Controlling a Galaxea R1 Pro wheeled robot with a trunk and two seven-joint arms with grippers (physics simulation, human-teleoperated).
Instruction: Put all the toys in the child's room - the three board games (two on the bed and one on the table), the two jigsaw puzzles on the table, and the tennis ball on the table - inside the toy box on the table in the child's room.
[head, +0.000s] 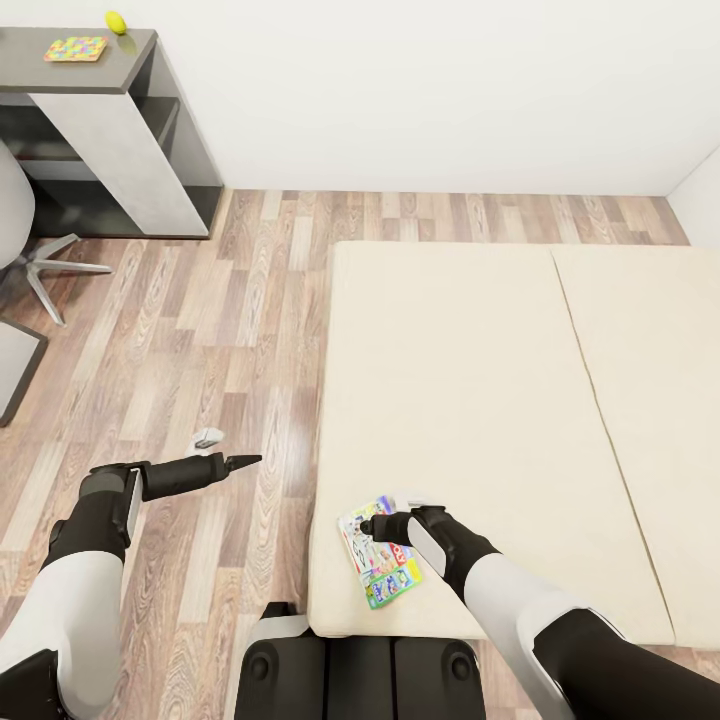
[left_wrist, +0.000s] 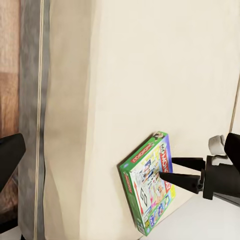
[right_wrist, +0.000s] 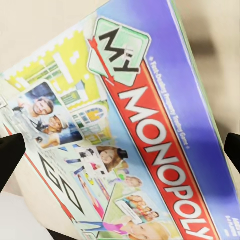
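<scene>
A Monopoly board game (head: 383, 568) in a green-edged box lies flat on the cream bed (head: 480, 400), near the bed's front left corner. My right gripper (head: 368, 524) hovers just above the box (left_wrist: 148, 186), open, its two black fingers (left_wrist: 176, 178) apart over the lid. Up close, the lid (right_wrist: 125, 135) lies between the spread fingertips (right_wrist: 10, 157). My left gripper (head: 245, 461) is open and holds nothing, out over the wooden floor left of the bed. On the far desk (head: 130, 70) rest a colourful jigsaw puzzle (head: 75, 48) and a yellow tennis ball (head: 117, 22).
A swivel chair (head: 40, 255) stands by the desk at the left. A small grey part of my left gripper shows against the floor. White walls close the room behind. My base (head: 360, 670) sits against the bed's foot.
</scene>
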